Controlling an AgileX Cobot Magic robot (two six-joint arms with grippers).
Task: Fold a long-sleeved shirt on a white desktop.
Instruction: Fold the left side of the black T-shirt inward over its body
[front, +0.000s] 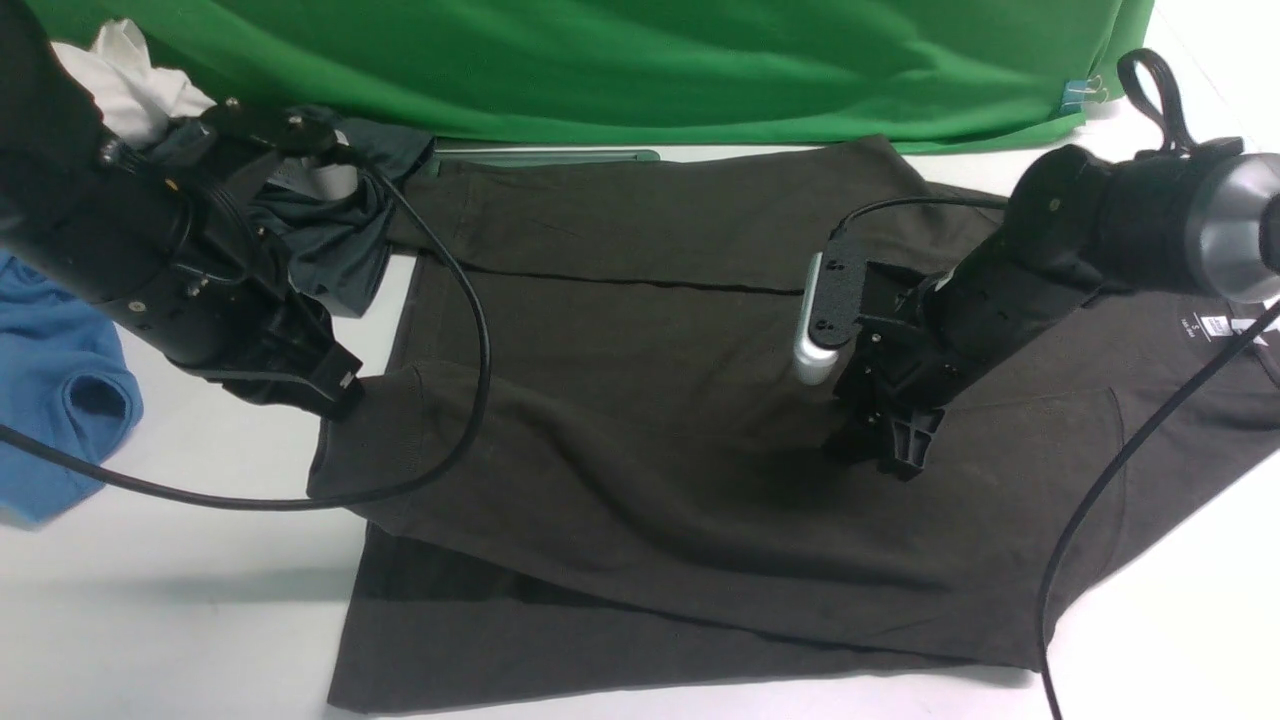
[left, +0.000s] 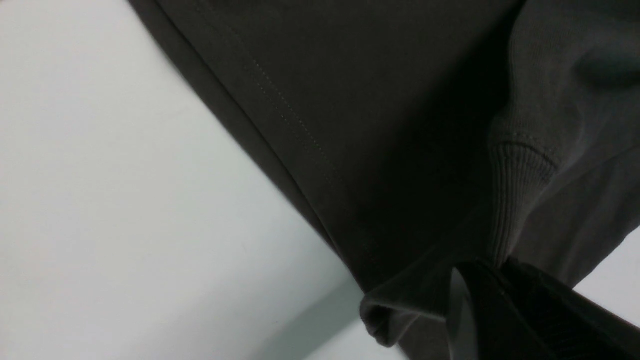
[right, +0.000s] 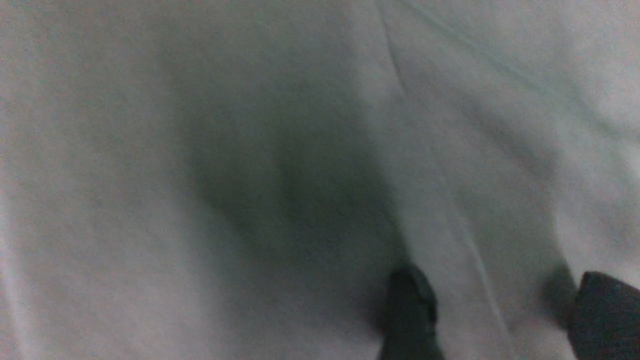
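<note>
Cuff (left: 520, 170) of the long-sleeved shirt (front: 640, 440) sits pinched in the closed left claw (front: 338, 388) above the counter (front: 180, 600); the right claw (front: 895, 450) hangs parted and empty over the shirt's middle.

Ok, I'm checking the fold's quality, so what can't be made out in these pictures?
Front view: neck end of the long-sleeved shirt, cut off by the right edge.
Front view: neck label print, too small to read.
Front view: grey garment, partly behind the left arm.
Right wrist view: fabric under the right end effector, blurred and washed out.
</note>
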